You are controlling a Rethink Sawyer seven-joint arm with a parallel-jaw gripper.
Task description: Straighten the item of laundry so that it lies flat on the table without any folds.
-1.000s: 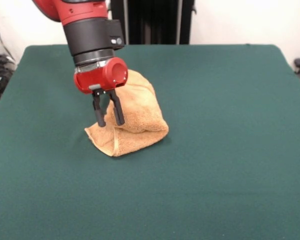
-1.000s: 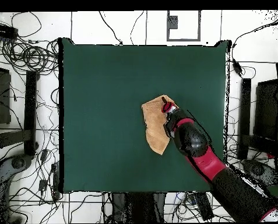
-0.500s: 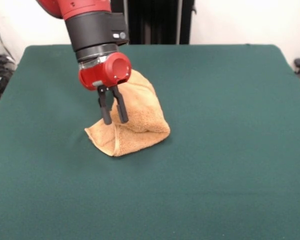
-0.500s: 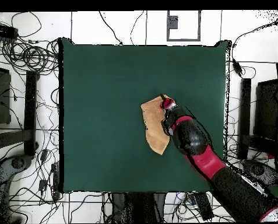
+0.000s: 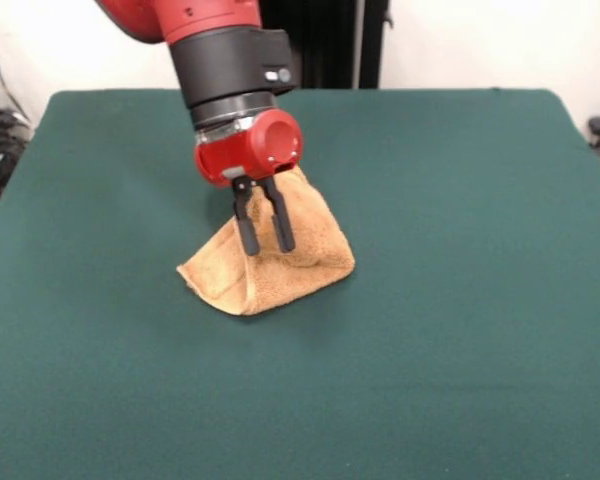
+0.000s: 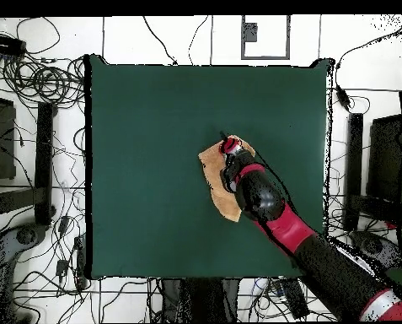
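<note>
Far from done: the towel (image 5: 280, 262) sits doubled over in a lump left of the frame's centre on the table (image 5: 460, 300); the gripper (image 5: 264, 228), fingers wide open, seems to hold no cloth.

A red arm (image 5: 180, 15) is seen, with a black wrist collar, red end cap and black fingers (image 5: 247, 225).

Green table (image 5: 460, 300) w/ folded tan towel (image 5: 310, 262) on it.
</note>
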